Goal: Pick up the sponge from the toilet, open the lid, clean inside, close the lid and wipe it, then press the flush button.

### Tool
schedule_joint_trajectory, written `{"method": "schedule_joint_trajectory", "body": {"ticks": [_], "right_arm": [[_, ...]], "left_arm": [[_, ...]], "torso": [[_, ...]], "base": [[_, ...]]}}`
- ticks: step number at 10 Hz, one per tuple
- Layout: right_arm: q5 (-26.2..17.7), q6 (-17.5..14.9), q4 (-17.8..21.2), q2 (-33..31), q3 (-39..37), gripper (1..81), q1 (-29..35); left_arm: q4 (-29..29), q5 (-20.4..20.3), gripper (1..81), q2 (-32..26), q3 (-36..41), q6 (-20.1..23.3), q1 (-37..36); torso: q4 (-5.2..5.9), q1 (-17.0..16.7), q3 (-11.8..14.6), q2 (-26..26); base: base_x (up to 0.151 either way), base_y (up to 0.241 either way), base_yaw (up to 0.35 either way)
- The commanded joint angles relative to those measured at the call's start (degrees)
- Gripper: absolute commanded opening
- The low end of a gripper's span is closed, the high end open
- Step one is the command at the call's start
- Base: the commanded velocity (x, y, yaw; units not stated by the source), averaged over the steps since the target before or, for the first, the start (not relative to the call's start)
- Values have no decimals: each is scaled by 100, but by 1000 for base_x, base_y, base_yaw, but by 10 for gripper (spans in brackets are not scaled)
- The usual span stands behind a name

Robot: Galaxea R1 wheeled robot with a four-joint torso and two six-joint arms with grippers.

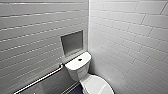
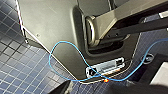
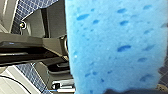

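right gripper: I read it as clenched on sponge, which hangs clear of the floor | left gripper: can't tell | sponge: light, soft, porous, grippy; pinch mid-body | toilet at 6 o'clock in head view, lid down | grab bar at tank's 8 o'clock, niche at 12; tight corner

Left arm: lowered, wrist facing the robot's grey base housing, jointed bar crossing in front of it.
Right arm: lowered beside the base. The right gripper clamps the sponge, at 3 o'clock in its wrist view.
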Motion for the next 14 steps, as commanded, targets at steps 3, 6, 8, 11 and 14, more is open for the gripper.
{"method": "schedule_joint_trajectory", "body": {"ticks": [3, 6, 8, 11, 14], "right_arm": [[-209, 6, -103, -78, -21, 10, 44], [-209, 6, -103, -70, -12, 10, 44], [-209, 6, -103, -69, -12, 10, 61], [-525, 50, -94, 54, -12, 10, -1], [-1773, 50, -50, 300, 32, 10, -26]], "left_arm": [[-12, 354, 811, -21, 18, 33, -119], [-12, 372, 811, -29, 10, 33, -127], [-3, 433, 811, -29, 10, 33, -119], [-21, 442, 811, 32, -263, 42, -127], [-30, 442, 811, 155, -544, -2, -127]], "torso": [[0, -629, 581, 975], [0, -478, 840, 735], [0, -511, 714, 789], [0, -527, 828, 789], [0, -527, 824, 789]], "base": [[0, 0, 0], [0, 0, 0], [0, 0, 0], [0, 0, 0], [0, 0, 0]]}}
